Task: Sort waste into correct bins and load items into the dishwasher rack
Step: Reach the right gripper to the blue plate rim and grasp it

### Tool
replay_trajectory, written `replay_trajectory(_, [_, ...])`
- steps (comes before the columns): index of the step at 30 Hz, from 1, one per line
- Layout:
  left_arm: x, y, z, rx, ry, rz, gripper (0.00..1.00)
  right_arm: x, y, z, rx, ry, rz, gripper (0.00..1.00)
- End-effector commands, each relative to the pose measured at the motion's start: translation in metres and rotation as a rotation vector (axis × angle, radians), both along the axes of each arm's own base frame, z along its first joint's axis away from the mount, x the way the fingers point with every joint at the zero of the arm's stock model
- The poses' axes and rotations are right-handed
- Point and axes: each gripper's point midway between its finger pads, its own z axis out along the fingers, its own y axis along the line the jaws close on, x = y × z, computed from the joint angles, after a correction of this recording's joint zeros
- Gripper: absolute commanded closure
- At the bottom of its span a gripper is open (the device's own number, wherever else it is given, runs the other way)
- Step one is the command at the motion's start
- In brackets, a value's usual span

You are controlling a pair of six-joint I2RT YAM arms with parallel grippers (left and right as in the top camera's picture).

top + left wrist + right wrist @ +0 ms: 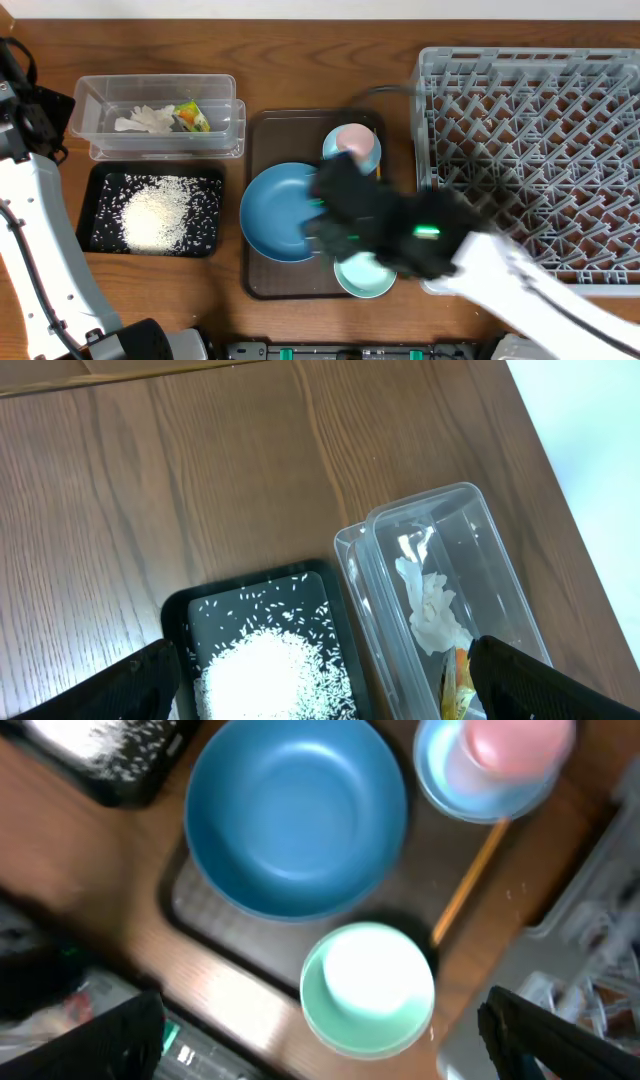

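Wooden table, brown grain, holding the following.

1. Clear plastic rectangular tub, far left. Contents: crumpled white tissue and yellow-green snack wrapper, lying side by side.
2. Shallow black rectangular tray, near side of the tub. Contents: white rice-like grains, heaped at the centre and scattered around.
3. Brown serving tray, middle of the table. On it: large dark-blue plate, left part; small light-blue dish, far right, with small pink cup standing in it; mint-white bowl, near right corner.
4. Large grey plastic lattice rack with upright pegs, right side. No dishes show in it.
5. Left gripper: above tub and black tray, jaws spread wide, grasping nothing.
6. Right gripper: above the brown tray, blurred from overhead, jaws spread wide, grasping nothing.
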Motion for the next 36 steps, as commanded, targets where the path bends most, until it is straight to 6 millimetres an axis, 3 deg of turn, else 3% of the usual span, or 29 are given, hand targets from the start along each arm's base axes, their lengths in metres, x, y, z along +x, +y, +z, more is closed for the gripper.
replay_trajectory(1, [-0.002,0.003,0.0,0.007,0.008,0.014,0.05,0.017,0.02,-0.032,-0.094,-0.049,-0.029,0.01])
replay_trajectory(4, [-0.002,0.003,0.0,0.007,0.008,0.014,0.05,0.013,0.05,-0.072,-0.11,0.035,0.043,0.01])
replay_trajectory(8, [-0.002,0.003,0.0,0.007,0.008,0.014,0.05,0.014,0.075,-0.117,-0.127,0.098,0.097,0.01])
replay_trajectory(11, [-0.002,0.003,0.0,0.007,0.008,0.014,0.05,0.008,0.092,-0.135,-0.098,0.147,0.147,0.18])
replay_trajectory(16, [-0.002,0.003,0.0,0.007,0.008,0.014,0.05,-0.03,0.138,-0.142,0.053,0.256,0.447,0.1])
replay_trajectory(19, [-0.002,0.003,0.0,0.007,0.008,0.014,0.05,-0.033,0.138,-0.153,0.0,0.22,0.459,0.11])
replay_trajectory(24, [-0.002,0.003,0.0,0.007,0.008,0.014,0.05,-0.031,0.136,-0.175,-0.1,0.16,0.446,0.28])
replay_trajectory(27, [-0.002,0.003,0.0,0.007,0.008,0.014,0.05,-0.031,0.138,-0.189,-0.113,0.176,0.434,0.3])
replay_trajectory(30, [-0.002,0.003,0.0,0.007,0.008,0.013,0.05,-0.032,0.136,-0.205,-0.132,0.201,0.403,0.39])
replay_trajectory(33, [-0.002,0.003,0.0,0.007,0.008,0.014,0.05,-0.032,0.135,-0.21,-0.142,0.21,0.4,0.53])
replay_trajectory(36, [-0.002,0.003,0.0,0.007,0.008,0.014,0.05,-0.029,0.136,-0.209,-0.142,0.195,0.391,0.59])
